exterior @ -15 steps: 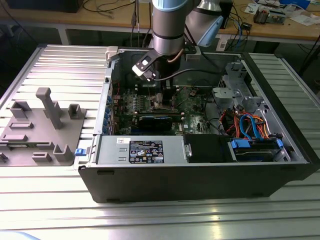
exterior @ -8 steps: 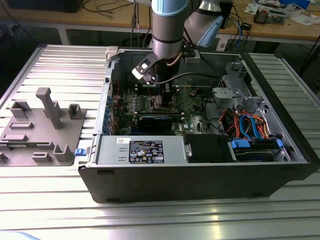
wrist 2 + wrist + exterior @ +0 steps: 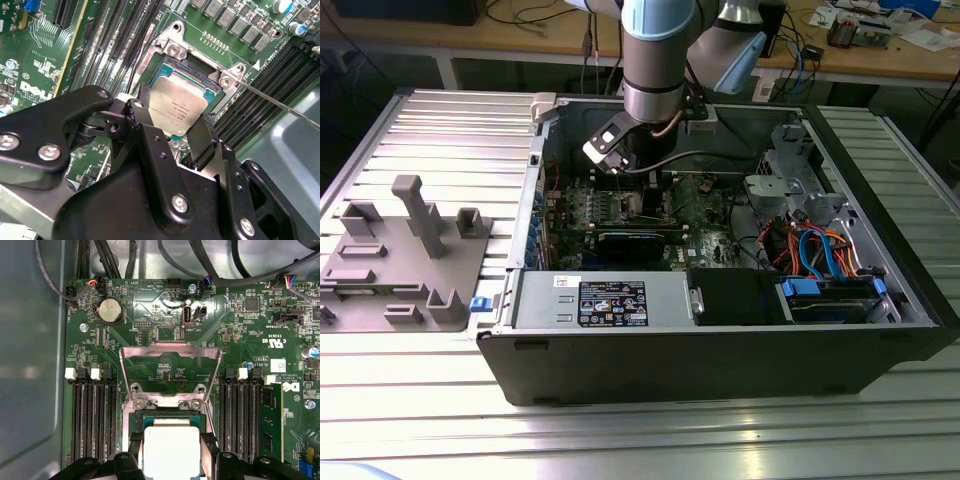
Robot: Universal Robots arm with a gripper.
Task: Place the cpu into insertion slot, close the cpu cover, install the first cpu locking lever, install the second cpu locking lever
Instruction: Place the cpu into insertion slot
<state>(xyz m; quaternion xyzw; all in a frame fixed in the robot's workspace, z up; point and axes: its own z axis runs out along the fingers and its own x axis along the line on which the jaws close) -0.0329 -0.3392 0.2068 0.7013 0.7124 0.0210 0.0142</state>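
Plainly low in the case [image 3: 720, 360] in the exterior view, the gripper [image 3: 642, 175] pinched the seemingly light, stiff, fragile cpu [image 3: 176, 105] by opposite edges over the socket [image 3: 194, 67] in the second wrist view, cover [image 3: 170, 351] raised in the first wrist view.

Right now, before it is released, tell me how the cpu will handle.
Probably stiff: the cpu is a flat metal-topped slab, showing no bend in the gripper. Likely slippery: its smooth top shines. Probably light, yet apt to tilt, held by its edges over the socket.
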